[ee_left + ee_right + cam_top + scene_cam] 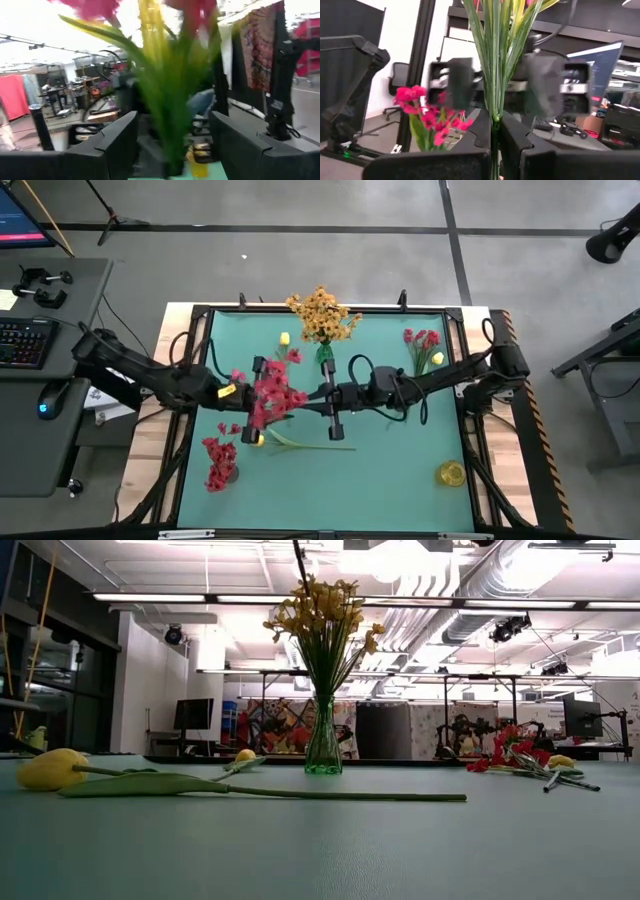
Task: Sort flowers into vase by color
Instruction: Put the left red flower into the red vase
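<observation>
A red-pink flower bunch [272,395] hangs in the air between both grippers and is out of the low view. My right gripper [328,396] is shut on its green stems [495,60]. My left gripper [243,391] is open, its fingers [117,145] wide on either side of the bunch's leaves [160,90], with no touch visible. Orange-yellow sprays [322,315] stand in a green vase [323,750]. More red-pink blooms [220,460] stand in a vase near the left front. A yellow tulip [50,769] lies flat on the mat. My right gripper pinches the bunch's stems at their lower part [495,120] between its two fingers [480,132]. It comes level from the table's right, with the fingers across the stems. The bunch is lifted clear of the table, its blooms toward the left gripper.
Red and yellow flowers [425,348] lie loose at the far right of the green mat. A second yellow bud [285,338] lies near the green vase. A yellow vase [450,473] stands at the near right. A desk with keyboard and mouse [25,345] is left of the table.
</observation>
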### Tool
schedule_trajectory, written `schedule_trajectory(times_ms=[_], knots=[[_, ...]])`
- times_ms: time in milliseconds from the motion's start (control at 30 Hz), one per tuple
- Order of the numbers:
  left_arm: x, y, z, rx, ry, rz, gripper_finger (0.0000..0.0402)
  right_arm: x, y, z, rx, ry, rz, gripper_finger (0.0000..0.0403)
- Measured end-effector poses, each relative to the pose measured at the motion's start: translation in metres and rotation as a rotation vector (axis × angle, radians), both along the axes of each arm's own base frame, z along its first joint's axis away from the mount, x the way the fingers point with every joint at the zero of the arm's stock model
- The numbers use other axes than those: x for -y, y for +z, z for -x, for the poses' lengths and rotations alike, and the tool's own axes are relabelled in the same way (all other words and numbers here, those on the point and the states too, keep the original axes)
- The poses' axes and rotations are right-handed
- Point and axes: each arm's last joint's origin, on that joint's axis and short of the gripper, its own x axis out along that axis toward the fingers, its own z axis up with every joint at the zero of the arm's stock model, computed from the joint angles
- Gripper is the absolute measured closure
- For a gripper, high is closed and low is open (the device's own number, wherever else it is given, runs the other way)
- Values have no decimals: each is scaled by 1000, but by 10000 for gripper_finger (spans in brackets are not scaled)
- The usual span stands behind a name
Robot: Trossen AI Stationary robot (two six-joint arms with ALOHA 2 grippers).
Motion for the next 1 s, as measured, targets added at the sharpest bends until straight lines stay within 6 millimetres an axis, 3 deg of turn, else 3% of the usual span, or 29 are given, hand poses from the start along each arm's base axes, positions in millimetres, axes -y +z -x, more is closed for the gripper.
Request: schedule_trajectory(times_ms=[700, 833, 1000], knots=[[-5, -12, -20, 2, 2, -29, 174, 6, -7, -4, -64, 86, -49, 402], [-6, -9, -18, 12, 10, -33, 219, 5, -7, -4, -64, 82, -48, 402], [-6, -12, -18, -21, 31, -39, 355, 6, -8, -4, -71, 75, -49, 389]])
